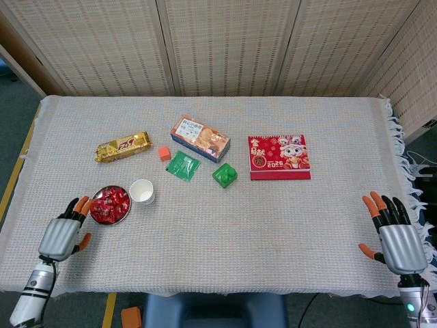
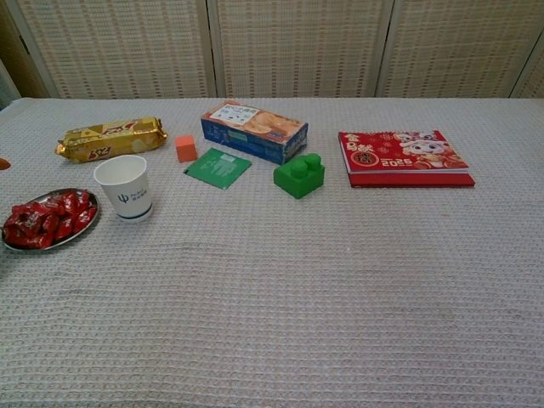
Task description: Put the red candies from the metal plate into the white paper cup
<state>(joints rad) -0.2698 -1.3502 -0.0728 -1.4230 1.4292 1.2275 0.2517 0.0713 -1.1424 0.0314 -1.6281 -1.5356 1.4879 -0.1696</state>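
Observation:
A small metal plate (image 1: 123,214) (image 2: 89,219) heaped with red candies (image 1: 109,203) (image 2: 47,218) sits near the table's left front. Just to its right stands the white paper cup (image 1: 142,191) (image 2: 124,187), upright and empty-looking. My left hand (image 1: 63,233) hovers at the plate's near-left side, fingers spread and holding nothing; its fingertips almost reach the plate's rim. In the chest view only an orange fingertip (image 2: 3,163) of it shows at the left edge. My right hand (image 1: 395,236) stays at the table's front right edge, fingers apart and empty.
Behind the cup lie a gold snack bar (image 1: 122,145), an orange cube (image 1: 164,153), a green packet (image 1: 183,165), a biscuit box (image 1: 200,137), a green block (image 1: 224,175) and a red calendar (image 1: 278,156). A woven cloth (image 1: 273,225) covers the table.

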